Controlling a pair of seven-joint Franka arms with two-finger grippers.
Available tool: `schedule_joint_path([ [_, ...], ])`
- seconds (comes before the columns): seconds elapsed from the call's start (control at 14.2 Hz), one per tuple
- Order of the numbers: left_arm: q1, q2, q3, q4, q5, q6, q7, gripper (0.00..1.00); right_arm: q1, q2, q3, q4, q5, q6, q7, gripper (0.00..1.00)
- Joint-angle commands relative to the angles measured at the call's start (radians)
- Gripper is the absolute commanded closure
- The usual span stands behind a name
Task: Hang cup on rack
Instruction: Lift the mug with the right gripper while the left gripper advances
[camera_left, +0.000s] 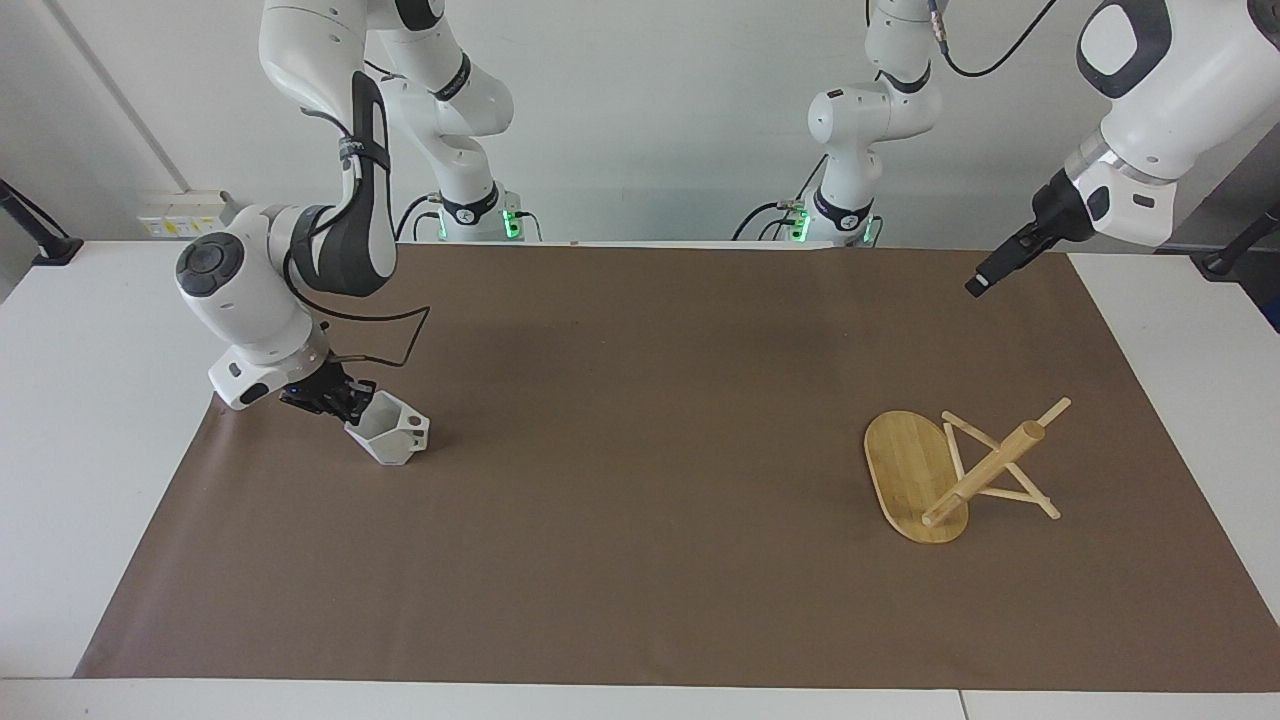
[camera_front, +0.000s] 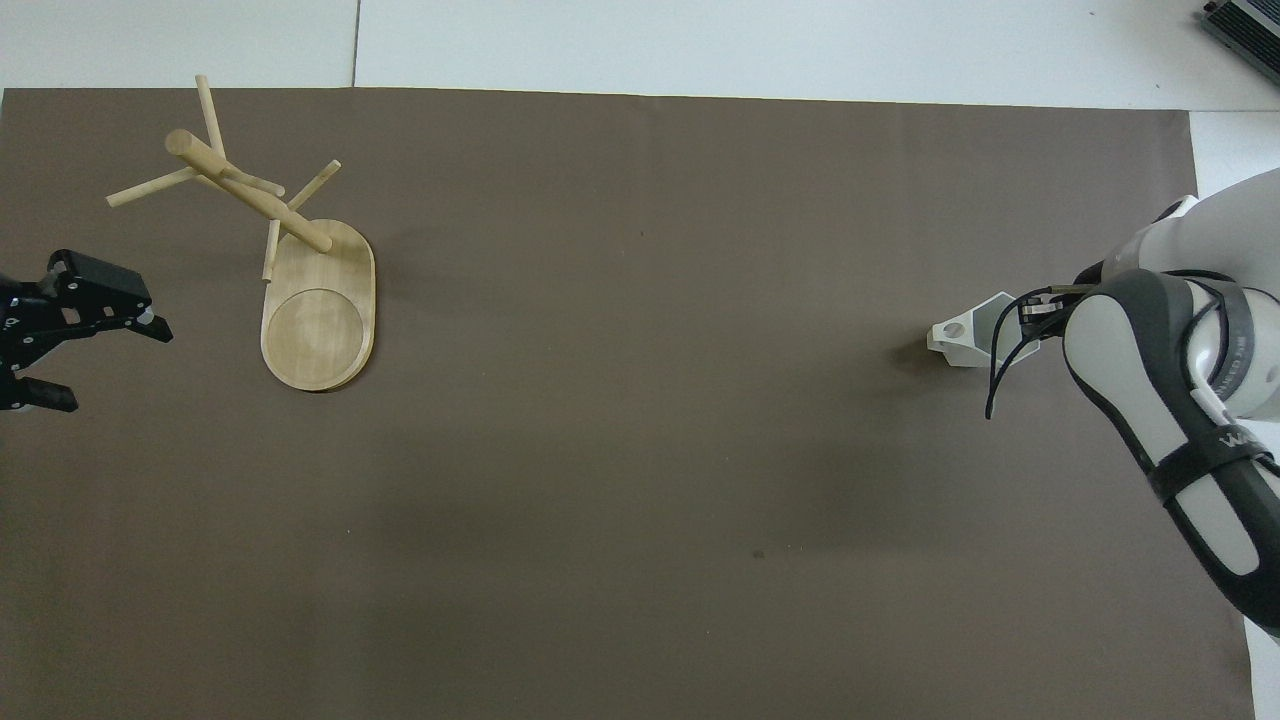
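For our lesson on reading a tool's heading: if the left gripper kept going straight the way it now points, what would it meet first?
The left gripper, open and raised, points slantwise down at the brown mat. Bare mat would probably come first, on the robots' side of the rack, though depth is uncertain.
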Motion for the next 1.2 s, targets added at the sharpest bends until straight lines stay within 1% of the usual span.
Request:
schedule_joint_path([
  [0.0,0.015,-0.037,-0.003,-0.040,-0.046,0.003,-0.125,0.00,-0.011,-0.020,0.009,-0.013,0.030,0.005,-0.020,0.96],
  [0.14,0.015,-0.039,-0.003,-0.042,-0.088,-0.012,-0.304,0.00,-0.011,-0.015,0.009,-0.001,0.030,0.001,-0.022,0.97],
  [0.21,0.013,-0.043,-0.003,-0.045,-0.122,-0.025,-0.367,0.00,-0.011,-0.012,0.014,0.007,0.030,-0.003,-0.022,0.99],
  [0.35,0.011,-0.043,-0.004,-0.048,-0.189,-0.045,-0.440,0.00,-0.011,-0.012,0.031,0.026,0.032,-0.007,-0.020,1.00],
  [0.42,0.002,-0.045,-0.004,-0.046,-0.203,-0.050,-0.458,0.00,-0.011,-0.011,0.041,0.051,0.038,-0.022,-0.020,1.00],
  [0.56,-0.002,-0.046,-0.010,-0.048,-0.212,-0.047,-0.544,0.00,-0.011,-0.011,0.043,0.097,0.134,-0.061,-0.020,1.00],
  [0.71,0.019,-0.048,-0.003,-0.054,-0.333,-0.023,-0.642,0.00,-0.005,-0.011,0.046,0.151,0.218,-0.107,-0.019,1.00],
  [0.85,0.067,-0.058,-0.004,-0.088,-0.411,0.003,-0.702,0.00,-0.003,-0.014,0.093,0.175,0.261,-0.105,-0.017,1.00],
  [0.99,0.074,-0.083,-0.004,-0.150,-0.499,0.045,-0.727,0.00,-0.002,-0.015,0.136,0.195,0.289,-0.101,0.018,1.00],
  [1.13,0.073,-0.089,-0.004,-0.172,-0.576,0.086,-0.739,0.00,-0.002,-0.017,0.190,0.209,0.340,-0.093,0.032,1.00],
])
